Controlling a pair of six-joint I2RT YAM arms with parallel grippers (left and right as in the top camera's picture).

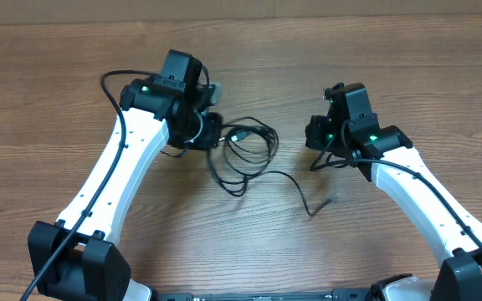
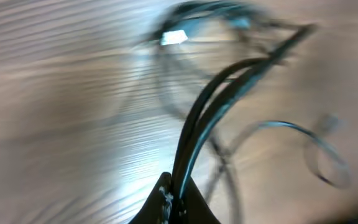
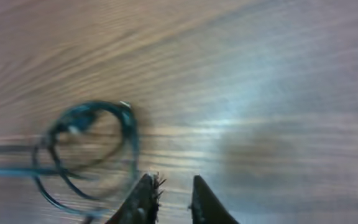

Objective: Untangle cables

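The cables (image 1: 245,150) lie as a tangle of thin black loops on the wooden table between my arms, with one strand trailing to a small plug (image 1: 331,199) at the right. My left gripper (image 1: 212,134) is at the tangle's left edge. In the blurred left wrist view its jaws (image 2: 176,193) are shut on a bundle of cable strands (image 2: 222,93) that runs up and away from them. My right gripper (image 1: 315,138) hovers to the right of the tangle. Its fingers (image 3: 173,186) are open and empty, with the loops (image 3: 86,149) to their left.
The wooden table (image 1: 392,67) fills every view. Thicker black arm wires run along both white arms (image 1: 111,100). A pale connector (image 2: 174,37) shows inside the tangle in the left wrist view.
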